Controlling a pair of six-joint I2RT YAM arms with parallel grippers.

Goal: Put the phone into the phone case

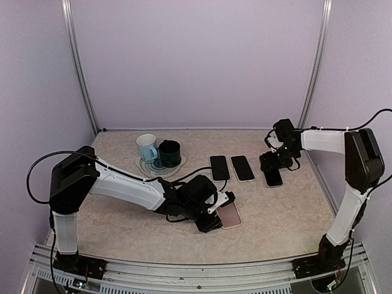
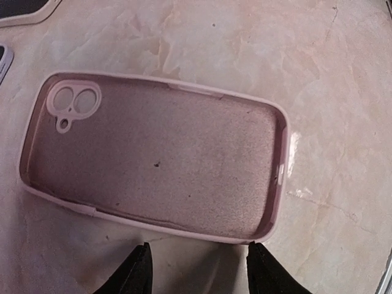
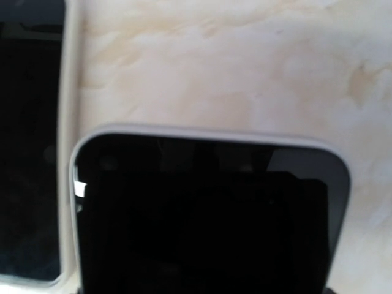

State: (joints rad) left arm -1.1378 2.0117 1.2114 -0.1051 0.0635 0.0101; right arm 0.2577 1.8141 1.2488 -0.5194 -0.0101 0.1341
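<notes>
Our left gripper (image 2: 202,271) hangs with jaws parted and empty just short of the pink phone case (image 2: 159,159) lying hollow-up on the table (image 2: 257,49), while our right gripper (image 1: 274,164), low over the phone (image 3: 208,220) well to the right, grips it.

Bare tabletop (image 1: 288,214) lies open to the right of the pink phone case (image 1: 231,215), and between it and the phones farther back. The left arm (image 1: 131,187) stretches low across the front left, closing off that side of the case. A middle phone (image 1: 219,167) and its neighbour (image 1: 242,168) lie side by side with a narrow gap between them. A third phone (image 1: 274,177) lies under the right gripper (image 1: 272,166). A pale mug (image 1: 147,148) and a dark mug (image 1: 169,153) stand close together at back left.
</notes>
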